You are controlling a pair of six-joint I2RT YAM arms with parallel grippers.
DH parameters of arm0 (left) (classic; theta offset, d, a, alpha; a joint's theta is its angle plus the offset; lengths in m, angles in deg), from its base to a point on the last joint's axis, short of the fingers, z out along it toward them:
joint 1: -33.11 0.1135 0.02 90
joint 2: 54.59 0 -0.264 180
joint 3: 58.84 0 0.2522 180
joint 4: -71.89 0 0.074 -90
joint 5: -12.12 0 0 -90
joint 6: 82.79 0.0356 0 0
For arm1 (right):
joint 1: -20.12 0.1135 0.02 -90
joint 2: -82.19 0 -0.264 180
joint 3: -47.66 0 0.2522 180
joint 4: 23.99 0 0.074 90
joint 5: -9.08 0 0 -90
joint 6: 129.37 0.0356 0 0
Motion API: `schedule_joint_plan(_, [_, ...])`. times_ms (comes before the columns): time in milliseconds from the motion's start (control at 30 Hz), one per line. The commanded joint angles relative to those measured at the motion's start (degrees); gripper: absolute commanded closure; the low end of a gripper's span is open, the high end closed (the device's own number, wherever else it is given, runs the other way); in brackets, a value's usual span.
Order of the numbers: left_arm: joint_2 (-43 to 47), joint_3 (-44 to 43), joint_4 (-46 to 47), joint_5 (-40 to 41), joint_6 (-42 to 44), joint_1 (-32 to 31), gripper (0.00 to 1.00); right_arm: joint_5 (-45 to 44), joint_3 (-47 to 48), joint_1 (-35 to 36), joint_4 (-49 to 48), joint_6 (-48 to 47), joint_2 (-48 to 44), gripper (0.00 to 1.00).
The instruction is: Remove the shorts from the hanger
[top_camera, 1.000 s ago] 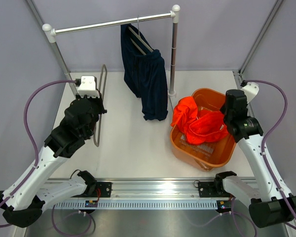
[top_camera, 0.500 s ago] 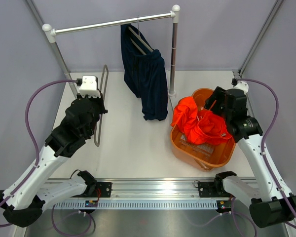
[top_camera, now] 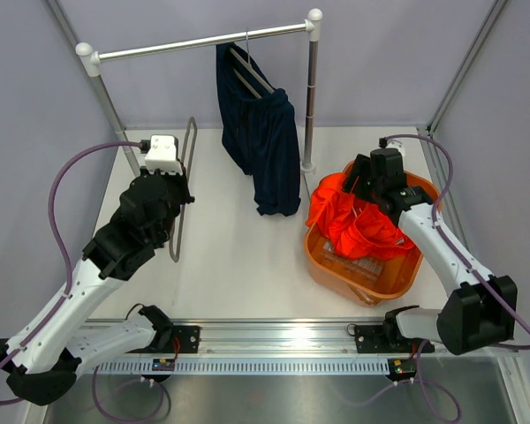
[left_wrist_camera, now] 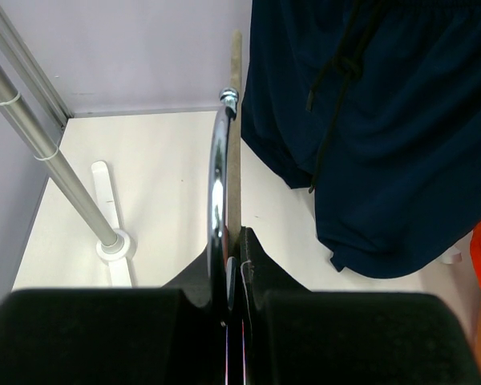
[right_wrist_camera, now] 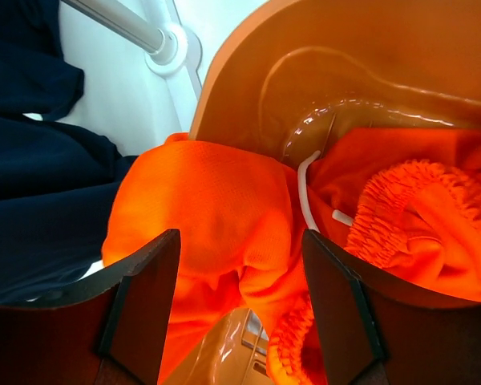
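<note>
My left gripper (top_camera: 180, 198) (left_wrist_camera: 239, 241) is shut on an empty hanger (top_camera: 184, 185), a wooden bar (left_wrist_camera: 234, 120) with a chrome hook (left_wrist_camera: 216, 172), held over the table's left side. The orange shorts (top_camera: 353, 221) (right_wrist_camera: 216, 208) lie bunched in the orange basket (top_camera: 397, 278), partly draped over its left rim. My right gripper (top_camera: 358, 181) (right_wrist_camera: 240, 241) hovers open just above them, with nothing between its fingers. Navy shorts (top_camera: 265, 141) (left_wrist_camera: 401, 120) hang on another hanger from the rail (top_camera: 203, 41).
The rack's right post (top_camera: 312, 88) stands between the navy shorts and the basket, its foot (right_wrist_camera: 172, 44) close to the basket rim (right_wrist_camera: 369, 48). The left post (left_wrist_camera: 64, 192) rises near my left gripper. Grey walls close in both sides.
My right gripper opened, let go of the orange shorts, and swung back and to the left over the basket. The left arm and its hanger barely moved.
</note>
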Motion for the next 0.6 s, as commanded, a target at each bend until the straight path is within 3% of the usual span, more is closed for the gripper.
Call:
schedule_joint_plan(0, [0.00,-0.24,3.63,-0.94,0.13,0.04,1.00,1.72,0.25,0.24,-4.90,1.86,3.02,0.30])
schedule_joint_plan(233, [-0.08,-0.06,3.63,-0.85,0.22,0.04,1.00,3.13,-2.39,0.24,-7.28,3.80,5.67,0.32])
schedule_joint_plan(300, [-0.17,-0.06,3.72,-0.85,0.22,0.04,1.00,2.70,-3.53,0.24,-7.81,4.41,5.24,0.42])
schedule_joint_plan(400, [-0.35,-0.15,3.72,-1.11,0.13,0.04,1.00,1.56,-4.41,0.24,-7.64,4.77,4.18,0.67])
schedule_joint_plan(433, [-0.44,-0.06,3.72,-1.11,0.13,0.04,1.00,1.12,-4.85,0.24,-7.55,4.86,3.83,0.82])
schedule_joint_plan(467, [-0.52,-0.06,3.63,-1.03,0.04,0.04,1.00,0.76,-5.20,0.16,-7.12,5.03,2.96,0.89])
schedule_joint_plan(533, [-0.61,-0.06,3.72,-1.11,0.13,0.04,1.00,-1.08,-6.08,-0.11,-6.32,5.38,1.72,1.00])
schedule_joint_plan(567, [-0.70,-0.06,3.63,-1.11,0.13,0.04,1.00,-1.78,-6.43,-0.37,-5.28,5.38,0.41,1.00])
